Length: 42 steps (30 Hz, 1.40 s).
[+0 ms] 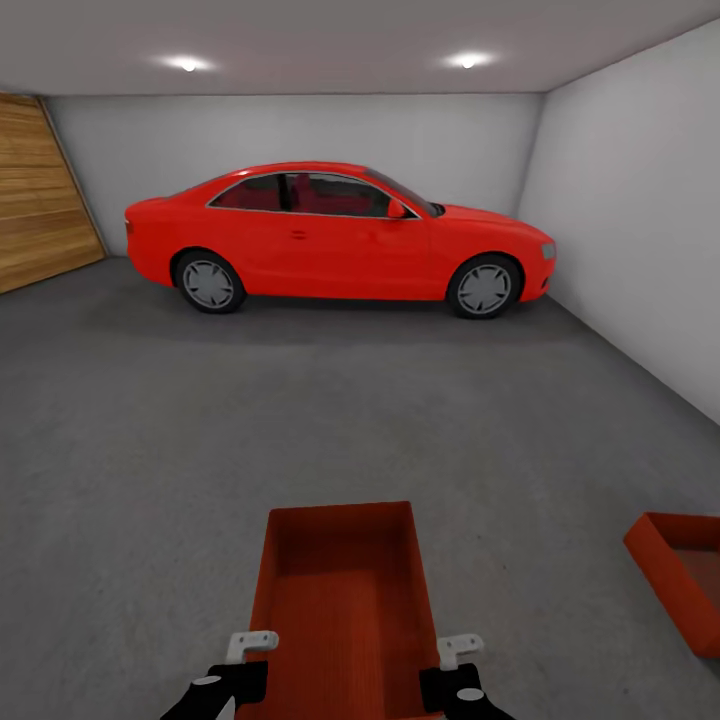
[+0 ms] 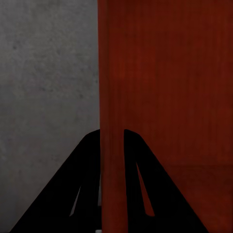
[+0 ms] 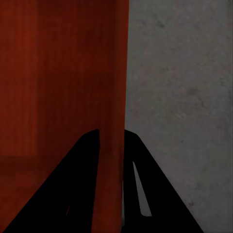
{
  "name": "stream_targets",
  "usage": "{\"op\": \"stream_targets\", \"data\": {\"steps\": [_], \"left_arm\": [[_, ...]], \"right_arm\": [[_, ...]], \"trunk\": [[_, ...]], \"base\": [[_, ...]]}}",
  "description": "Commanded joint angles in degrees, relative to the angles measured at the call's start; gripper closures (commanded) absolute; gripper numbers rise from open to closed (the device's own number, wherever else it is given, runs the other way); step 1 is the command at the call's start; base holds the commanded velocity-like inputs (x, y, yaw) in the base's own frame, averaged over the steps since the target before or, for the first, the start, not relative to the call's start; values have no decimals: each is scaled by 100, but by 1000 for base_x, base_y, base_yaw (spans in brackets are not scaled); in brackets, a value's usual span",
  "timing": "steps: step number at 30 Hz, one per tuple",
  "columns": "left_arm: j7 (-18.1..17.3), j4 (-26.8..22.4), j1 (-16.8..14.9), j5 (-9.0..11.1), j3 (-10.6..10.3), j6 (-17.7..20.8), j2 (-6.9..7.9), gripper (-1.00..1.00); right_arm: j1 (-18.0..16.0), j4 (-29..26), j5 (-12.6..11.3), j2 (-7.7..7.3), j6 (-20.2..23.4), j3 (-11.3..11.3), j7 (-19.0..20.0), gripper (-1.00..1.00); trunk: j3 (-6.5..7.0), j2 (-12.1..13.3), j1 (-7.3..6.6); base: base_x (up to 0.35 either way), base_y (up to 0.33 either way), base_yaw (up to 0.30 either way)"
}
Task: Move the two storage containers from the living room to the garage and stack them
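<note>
Orange-red walls of the held container (image 1: 345,600) sit pinched in both claws, very near the robot. The left claw (image 2: 112,145) has 1 finger on each side of the left wall, closed on it. The right claw (image 3: 111,145) grips the right wall the same way. The box hangs above the grey floor (image 1: 150,480) of the garage, low in the head view, with its open top up.

Near on the right, the second container (image 1: 685,580) lies on the floor, partly cut off by the picture edge. It is well apart from the held box.

What could go wrong? The walls are thin, so a small twist of 1 arm could make the box slip out or tip. The box on the floor is off to the side, so the robot must turn. If it sets the held box down off-centre, it may hang over an edge and slide off. It could also bump the floor box away.

Far off stands a red car (image 1: 340,240) by the pale back wall. A wooden door (image 1: 40,190) is far left.
</note>
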Motion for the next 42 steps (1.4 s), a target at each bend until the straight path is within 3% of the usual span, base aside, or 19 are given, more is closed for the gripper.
{"op": "stream_targets", "data": {"steps": [1,42], "left_arm": [[56,-35,0,-70,-63,36,15,100],[56,-38,0,-69,-70,36,15,100]], "right_arm": [[-6,85,-138,-87,-26,-35,-32,100],[-8,86,-131,-87,-26,-35,-32,100]], "trunk": [[-6,-4,4],[-6,-4,4]], "base": [[324,0,0],[324,0,0]]}}
